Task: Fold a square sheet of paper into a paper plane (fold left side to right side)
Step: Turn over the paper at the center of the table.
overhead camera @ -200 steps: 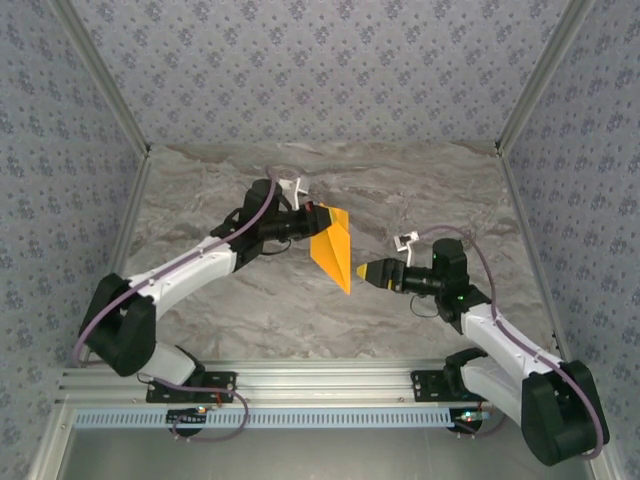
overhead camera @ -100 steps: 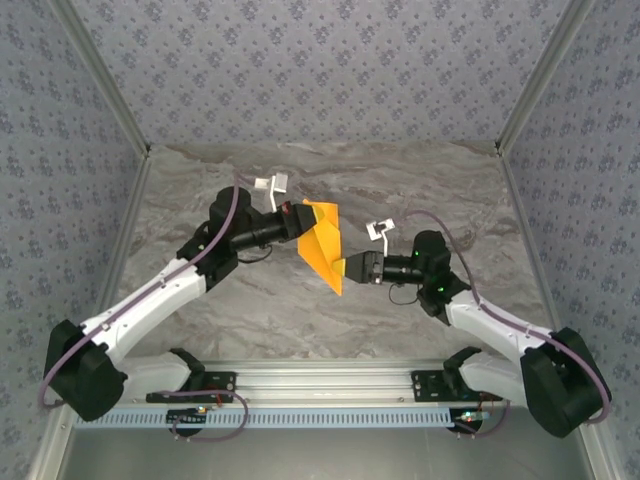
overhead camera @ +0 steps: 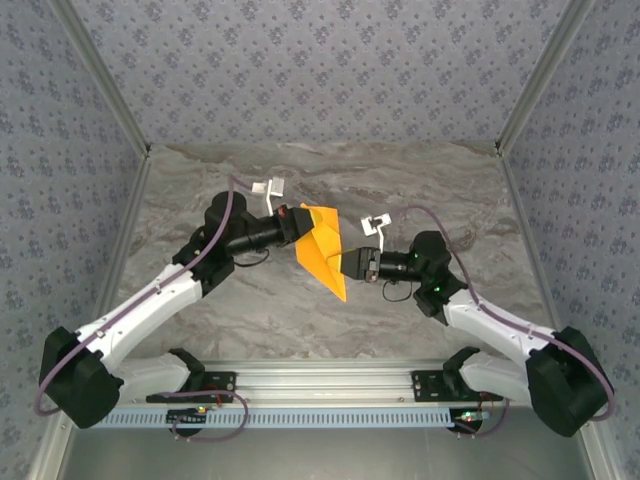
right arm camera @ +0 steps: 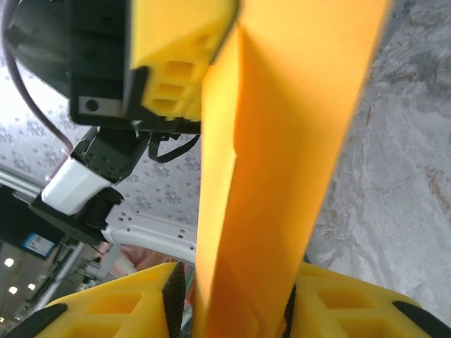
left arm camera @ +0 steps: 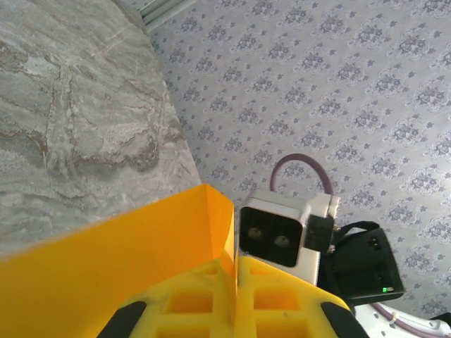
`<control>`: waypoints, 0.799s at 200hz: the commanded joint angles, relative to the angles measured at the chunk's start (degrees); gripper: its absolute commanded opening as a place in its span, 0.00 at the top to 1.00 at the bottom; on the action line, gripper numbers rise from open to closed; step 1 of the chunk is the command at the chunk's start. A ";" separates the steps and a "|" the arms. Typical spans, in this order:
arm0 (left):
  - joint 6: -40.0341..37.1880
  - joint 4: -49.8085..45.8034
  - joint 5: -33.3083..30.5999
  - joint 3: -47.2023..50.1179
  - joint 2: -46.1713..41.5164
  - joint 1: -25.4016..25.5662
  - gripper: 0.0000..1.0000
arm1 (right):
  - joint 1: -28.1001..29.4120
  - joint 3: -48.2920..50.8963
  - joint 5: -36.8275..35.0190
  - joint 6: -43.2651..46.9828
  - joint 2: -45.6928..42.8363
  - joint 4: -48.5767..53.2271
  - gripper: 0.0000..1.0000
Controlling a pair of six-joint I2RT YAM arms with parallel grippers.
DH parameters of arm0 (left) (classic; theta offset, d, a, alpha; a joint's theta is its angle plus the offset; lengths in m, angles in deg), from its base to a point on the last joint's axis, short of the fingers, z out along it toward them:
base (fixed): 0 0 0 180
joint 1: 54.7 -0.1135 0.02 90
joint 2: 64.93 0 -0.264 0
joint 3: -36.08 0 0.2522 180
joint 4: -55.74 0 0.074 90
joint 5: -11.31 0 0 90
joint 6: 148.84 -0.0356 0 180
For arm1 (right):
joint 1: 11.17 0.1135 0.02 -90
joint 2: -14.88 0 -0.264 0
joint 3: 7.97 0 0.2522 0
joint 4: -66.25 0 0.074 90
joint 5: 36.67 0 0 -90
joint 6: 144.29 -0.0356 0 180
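1. At the centre of the top view, the folded orange paper point(overhead camera: 322, 255) is held up above the marbled table point(overhead camera: 250, 310), between the two grippers.
2. The paper reads as a narrow kite shape: broad at its upper end, tapering to a point at the lower right, with a crease running along its length.
3. The left gripper point(overhead camera: 298, 222) comes in from the upper left and is clenched on the paper's broad upper end.
4. In the left wrist view, its yellow fingers point(left arm camera: 183, 303) meet at the bottom of the frame with the paper's edge pinched in the seam between them. The sheet point(left arm camera: 106, 260) spreads out to the lower left.
5. Behind it in that view, right of centre, is the white-and-black camera block point(left arm camera: 278, 236) of the other arm, against the patterned wall point(left arm camera: 338, 84).
6. The right gripper point(overhead camera: 350, 265) reaches in from the right and meets the paper's lower right edge, near the point.
7. In the right wrist view, the paper point(right arm camera: 282, 141) rises as a tall band from between the yellow fingers point(right arm camera: 113, 310) at the bottom edge. The dark pads sit on either side of it, and the jaws are still closing on it.
8. At the upper left of that view, the left gripper point(right arm camera: 176, 56) clamps the far end.
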 commanded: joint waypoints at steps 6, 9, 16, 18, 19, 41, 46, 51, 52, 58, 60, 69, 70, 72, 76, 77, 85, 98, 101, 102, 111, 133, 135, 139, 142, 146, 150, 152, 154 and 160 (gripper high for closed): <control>0.48 1.73 1.48 0.45 0.33 0.01 0.96 | 0.27 -1.40 -2.05 3.44 -4.00 6.37 0.79; 0.35 1.57 1.51 0.50 0.29 0.05 0.95 | 0.28 -1.62 -2.09 3.98 -4.35 7.55 0.81; -0.26 0.58 1.33 0.24 0.30 0.01 0.89 | 0.28 -1.97 -2.53 5.19 -5.05 10.06 0.84; -0.53 0.12 1.23 0.19 0.33 0.01 0.86 | 0.28 -2.12 -2.67 5.58 -5.29 10.80 0.85; -0.67 -0.13 1.17 0.14 0.33 -0.08 0.85 | 0.24 -2.17 -2.74 5.84 -5.39 11.13 0.85; -6.46 -9.89 -2.63 -1.89 -1.54 -0.41 0.56 | 0.25 -4.85 -5.07 13.66 -7.36 25.48 0.92; -7.74 -12.25 -3.82 -2.34 -2.28 -0.59 0.50 | 0.28 -5.65 -5.96 15.55 -7.73 29.20 0.93; -9.06 -14.23 -5.14 -2.60 -3.14 -0.75 0.45 | 0.36 -6.43 -7.14 18.16 -7.87 33.46 0.95; -9.34 -14.73 -5.53 -2.66 -3.33 -0.77 0.44 | 0.41 -6.75 -7.39 18.68 -7.91 34.37 0.95; -10.99 -17.46 -7.66 -2.90 -4.40 -1.01 0.40 | 0.54 -8.14 -9.23 21.68 -7.92 39.71 0.96; -11.54 -18.69 -8.49 -3.05 -4.76 -1.14 0.39 | 0.67 -8.61 -9.97 22.44 -7.89 41.39 0.97; -13.76 -23.65 -12.74 -3.66 -6.51 -1.30 0.35 | 1.08 -10.91 -13.90 27.36 -7.82 49.40 0.97; -14.01 -24.14 -13.29 -3.67 -6.69 -1.30 0.35 | 1.12 -11.19 -14.59 27.85 -7.80 50.34 0.97; -14.60 -25.13 -14.22 -3.71 -6.96 -1.31 0.34 | 1.22 -11.65 -15.81 28.82 -7.78 52.14 0.98; -15.57 -26.89 -16.08 -3.81 -7.72 -1.27 0.33 | 1.57 -12.70 -17.99 30.47 -7.64 55.55 0.98; -15.80 -27.39 -16.54 -3.79 -7.91 -1.29 0.33 | 1.63 -12.83 -18.88 30.73 -7.53 55.96 0.98; -17.12 -30.69 -19.94 -3.85 -9.28 -1.38 0.31 | 2.46 -15.16 -24.87 34.21 -6.95 62.91 0.98; -18.81 -34.96 -24.92 -3.38 -11.29 -1.37 0.30 | 4.62 -19.01 -36.93 38.01 -4.80 72.41 0.98; -19.02 -35.86 -25.92 -3.13 -11.71 -1.35 0.30 | 5.32 -19.90 -39.71 38.39 -4.04 74.23 0.98; -19.15 -36.09 -26.07 -3.10 -11.75 -1.37 0.30 | 5.52 -20.25 -40.72 38.47 -3.84 74.79 0.98; -19.70 -38.15 -28.96 -2.53 -12.98 -1.36 0.30 | 8.16 -22.73 -49.74 38.99 -1.22 80.45 0.98; -19.55 -41.21 -35.46 -0.55 -15.38 -1.48 0.30 | 14.90 -28.92 -70.16 38.96 6.86 90.48 0.97; -19.48 -41.46 -36.05 -0.38 -15.54 -1.48 0.29 | 15.27 -29.44 -71.74 38.80 7.91 91.35 0.97; -19.33 -41.88 -37.17 -0.04 -15.92 -1.45 0.29 | 16.65 -30.57 -74.55 38.52 9.77 92.93 0.97; -19.33 -42.23 -37.86 0.13 -16.11 -1.43 0.29 | 17.45 -31.37 -76.69 38.10 11.29 94.11 0.97; -19.21 -42.69 -38.97 0.32 -16.30 -1.41 0.29 | 18.49 -32.61 -79.53 37.49 13.35 95.64 0.97; -19.19 -43.06 -39.98 0.63 -16.59 -1.54 0.30 | 19.36 -33.77 -81.88 37.05 15.41 97.13 0.97; -19.17 -43.28 -40.47 0.71 -16.66 -1.54 0.30 | 19.79 -34.28 -82.89 36.81 16.53 98.02 0.97; -19.12 -43.58 -40.99 0.77 -16.70 -1.56 0.29 | 20.19 -34.96 -83.82 36.62 17.53 98.80 0.97; -19.10 -44.21 -42.49 0.81 -16.83 -1.54 0.30 | 21.31 -36.87 -86.39 35.93 21.00 100.99 0.96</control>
